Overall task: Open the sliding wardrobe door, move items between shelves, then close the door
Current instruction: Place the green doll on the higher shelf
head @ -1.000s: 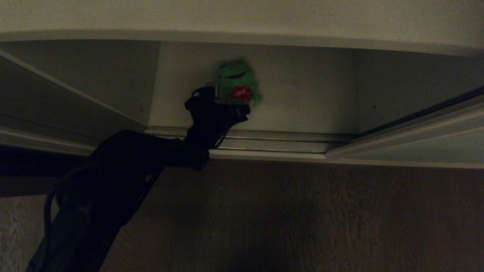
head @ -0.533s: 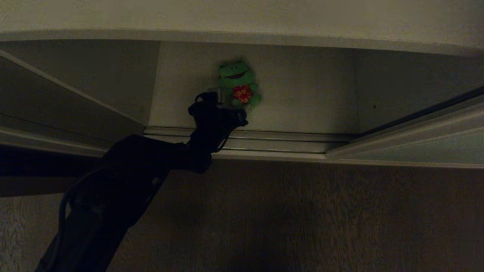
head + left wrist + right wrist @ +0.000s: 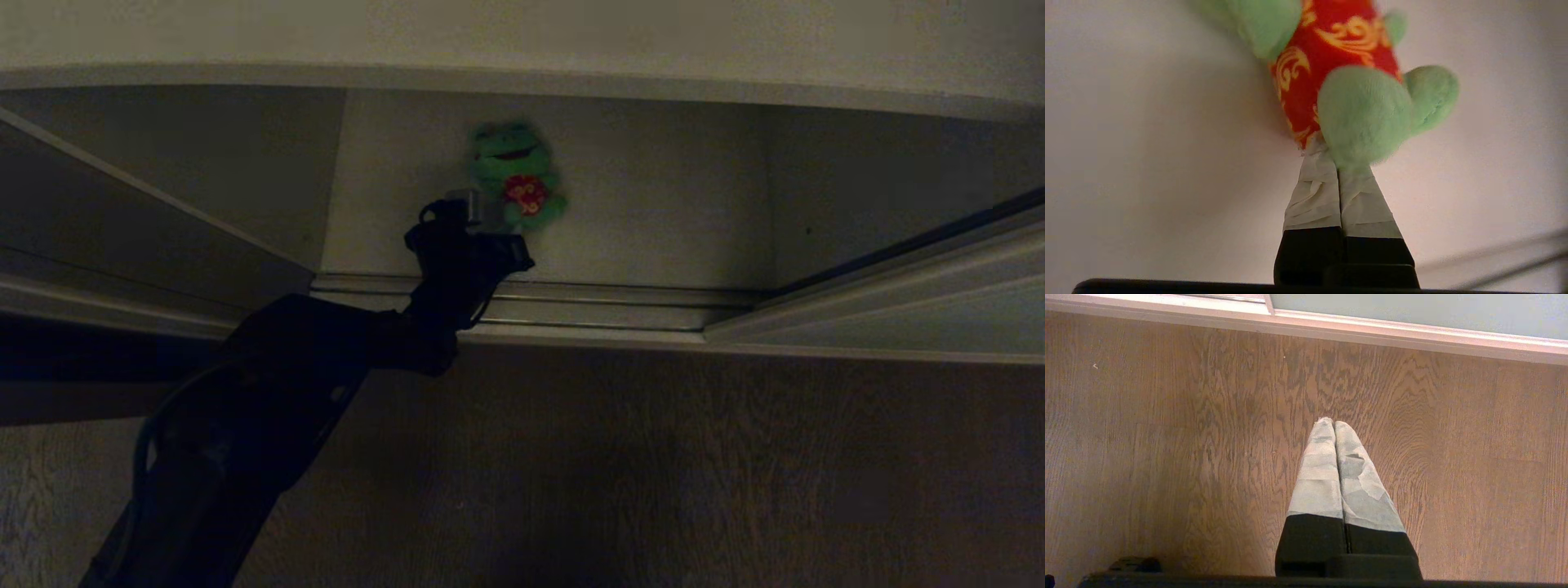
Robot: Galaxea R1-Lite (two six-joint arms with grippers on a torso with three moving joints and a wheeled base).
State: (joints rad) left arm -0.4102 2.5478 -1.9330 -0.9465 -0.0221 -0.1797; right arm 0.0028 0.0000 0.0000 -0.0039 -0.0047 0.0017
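The green frog [image 3: 514, 171] with the red flowered belly lies on the white shelf [image 3: 669, 212] at the bottom of the open wardrobe. My left gripper [image 3: 482, 214] reaches in over the door rails and is shut, with nothing between its fingers. In the left wrist view its taped tips [image 3: 1336, 165] rest at the frog's [image 3: 1363, 110] foot, which covers one tip. The sliding wardrobe door [image 3: 939, 314] stands pushed to the right. My right gripper [image 3: 1334, 422] hangs shut over the wooden floor, outside the head view. The blue toy is out of view.
Metal door rails [image 3: 612, 306] run along the shelf's front edge. A white side wall [image 3: 163, 212] bounds the compartment on the left. Wooden floor [image 3: 653, 457] lies in front of the wardrobe. The door's pale panel [image 3: 1412, 306] shows beyond the right gripper.
The left arm has stayed in about the same place by the frog. The frog stays on the shelf.
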